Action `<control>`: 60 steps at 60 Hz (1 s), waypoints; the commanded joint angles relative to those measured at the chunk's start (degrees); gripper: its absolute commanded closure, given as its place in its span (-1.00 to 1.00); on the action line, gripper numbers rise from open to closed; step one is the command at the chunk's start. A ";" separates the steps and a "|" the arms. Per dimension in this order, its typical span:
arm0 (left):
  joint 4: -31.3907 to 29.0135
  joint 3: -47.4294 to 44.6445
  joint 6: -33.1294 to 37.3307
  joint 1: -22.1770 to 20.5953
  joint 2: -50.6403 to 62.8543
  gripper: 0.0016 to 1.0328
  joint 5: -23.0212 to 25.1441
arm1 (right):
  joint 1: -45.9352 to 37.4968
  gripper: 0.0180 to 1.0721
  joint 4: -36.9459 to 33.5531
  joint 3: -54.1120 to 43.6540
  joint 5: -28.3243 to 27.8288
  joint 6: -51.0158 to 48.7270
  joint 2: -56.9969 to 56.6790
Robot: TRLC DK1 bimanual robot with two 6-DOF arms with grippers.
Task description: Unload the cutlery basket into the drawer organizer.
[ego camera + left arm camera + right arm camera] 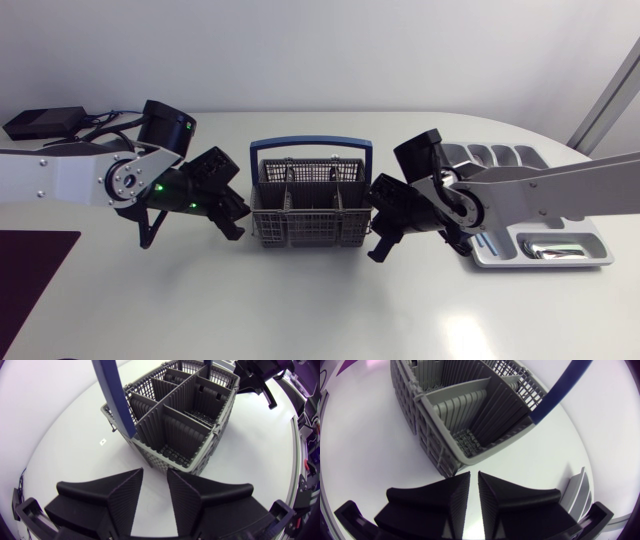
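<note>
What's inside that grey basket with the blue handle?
Only the cutlery basket's own grey dividers show. The compartments whose floors are visible hold nothing. The dividers hide the floors of the farther ones in both wrist views, so those cannot be checked.

Surface: white, matte table top with a rounded edge toward 2 o'clock.

Directly on it, placed from the table's centre in the head view:
- Centre: grey plastic mesh cutlery basket with a blue arched handle, recorded standing upright.
- 3 o'clock: light grey moulded plastic drawer organizer, laid flat, apart from the basket.
- 8 o'clock: dark purple flat mat, cut off by the view's edge.
- 10 o'clock: small black rectangular box with black cables, noted at the far edge.
</note>
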 commanded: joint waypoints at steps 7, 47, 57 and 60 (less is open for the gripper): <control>-0.60 -3.25 1.80 3.06 -5.61 0.25 1.20 | -2.26 0.22 1.55 -2.90 1.65 1.41 -4.40; -6.84 -10.99 -2.86 9.39 -29.78 -0.92 0.14 | -18.61 -0.91 -2.76 -15.47 0.42 1.68 -34.19; -2.80 -15.03 -8.31 12.55 -36.55 -0.92 -0.56 | -21.86 -0.91 -3.37 -19.16 -0.72 3.43 -43.86; -0.51 -16.79 -11.04 12.11 -39.10 -0.92 -2.67 | -21.95 -0.91 -2.76 -20.22 0.16 3.87 -46.41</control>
